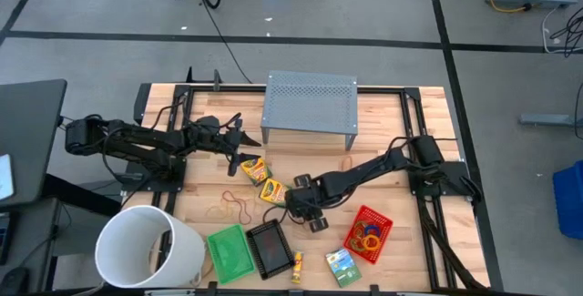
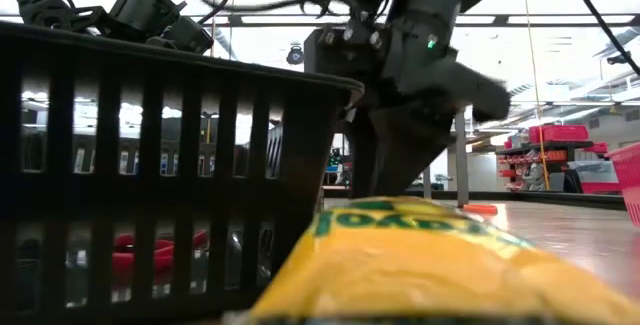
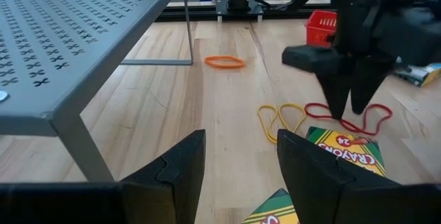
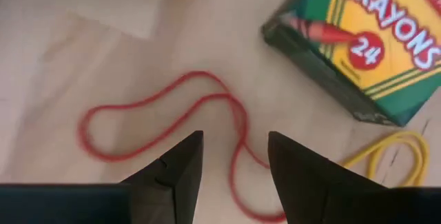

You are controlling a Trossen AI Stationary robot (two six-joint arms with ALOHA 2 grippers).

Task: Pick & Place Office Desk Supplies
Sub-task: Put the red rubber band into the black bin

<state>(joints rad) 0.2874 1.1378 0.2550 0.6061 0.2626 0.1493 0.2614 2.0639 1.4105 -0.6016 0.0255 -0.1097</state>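
The pale wooden bench [image 1: 383, 141] carries everything, with grey floor around it. The thin red rubber band [image 4: 165, 124] lies flat on the wood in a long loose squiggle, and my right pincer [image 4: 231, 169] hangs directly over it, fingers parted and empty, tips one on each side of a strand. That strand runs roughly along the gap between my fingertips, not across it, so I judge a plain closing would catch it well once I drop straight down a little first. Just beside the band sits a yellow-and-green cardboard crayon box [image 4: 365, 41], and a thin yellow rubber band [image 4: 393, 151] lies next to that box. My left pincer [image 3: 241, 176] hovers farther off, near the grey perforated metal stand [image 3: 76, 38], also spread and holding nothing, above a second crayon box [image 1: 254, 168]. The right arm is clearly the nearer one to the red band. The small red mesh tray [image 1: 368, 233] stands near my right arm.
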